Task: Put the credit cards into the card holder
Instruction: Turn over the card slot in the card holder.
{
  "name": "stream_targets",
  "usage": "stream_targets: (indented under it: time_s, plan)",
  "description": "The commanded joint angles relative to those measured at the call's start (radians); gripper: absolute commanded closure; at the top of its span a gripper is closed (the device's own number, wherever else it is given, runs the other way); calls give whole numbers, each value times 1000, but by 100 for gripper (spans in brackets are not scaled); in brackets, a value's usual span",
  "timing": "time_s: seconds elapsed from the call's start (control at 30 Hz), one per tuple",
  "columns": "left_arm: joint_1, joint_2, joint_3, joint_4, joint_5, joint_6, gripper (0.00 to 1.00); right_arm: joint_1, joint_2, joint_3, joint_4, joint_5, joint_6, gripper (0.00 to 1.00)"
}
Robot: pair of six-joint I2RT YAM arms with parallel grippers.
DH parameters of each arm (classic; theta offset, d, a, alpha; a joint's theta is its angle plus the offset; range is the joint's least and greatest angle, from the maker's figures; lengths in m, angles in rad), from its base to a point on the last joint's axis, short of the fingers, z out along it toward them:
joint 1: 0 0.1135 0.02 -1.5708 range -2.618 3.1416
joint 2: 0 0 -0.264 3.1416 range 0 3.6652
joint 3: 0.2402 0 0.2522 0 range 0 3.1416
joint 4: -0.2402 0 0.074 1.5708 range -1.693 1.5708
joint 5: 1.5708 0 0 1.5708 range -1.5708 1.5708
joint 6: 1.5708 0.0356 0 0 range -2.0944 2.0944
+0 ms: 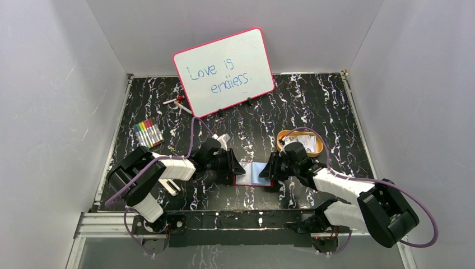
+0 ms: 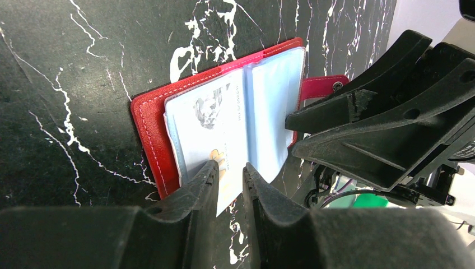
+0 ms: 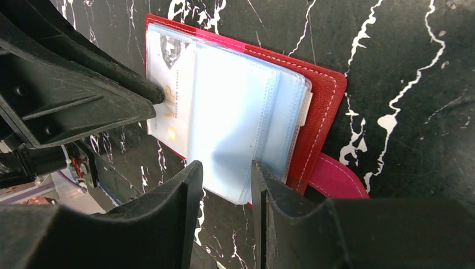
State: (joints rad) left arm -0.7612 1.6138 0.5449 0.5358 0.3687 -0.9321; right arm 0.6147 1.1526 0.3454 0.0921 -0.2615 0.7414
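Note:
The red card holder [image 1: 253, 174] lies open on the black marbled table between both arms, its pale blue pockets [image 3: 235, 112] facing up. A whitish credit card [image 2: 218, 123] with gold lettering sits partly in the left pocket, one corner sticking out past the red cover [image 2: 148, 123]. My left gripper [image 2: 229, 171] is narrowly open and pinches nothing. One of its fingertips [image 3: 159, 95] touches that card. My right gripper [image 3: 224, 168] is open, its jaws standing either side of the pocket leaves' near corner. More credit cards [image 1: 302, 140] lie in the tray.
A yellow-orange oval tray [image 1: 284, 134] stands just behind the right gripper. A pink-framed whiteboard [image 1: 224, 70] leans at the back, with a pen [image 1: 176, 101] beside it. A pack of coloured markers [image 1: 148, 133] lies at the left. The holder's pink snap tab [image 3: 339, 179] sticks out on the right side.

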Motion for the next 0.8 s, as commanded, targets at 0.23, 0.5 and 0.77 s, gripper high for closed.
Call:
stream_targets:
  time_s: [0.23, 0.5, 0.77]
  plan:
    - [-6, 8, -10, 9, 4, 5, 79, -4, 26, 3, 167, -72, 32, 56]
    - [-7, -8, -12, 5, 0, 5, 79, -5, 78, 23, 256, -129, 51, 57]
    - [-6, -68, -19, -37, -45, 11, 79, 4, 146, 61, 310, -162, 60, 56]
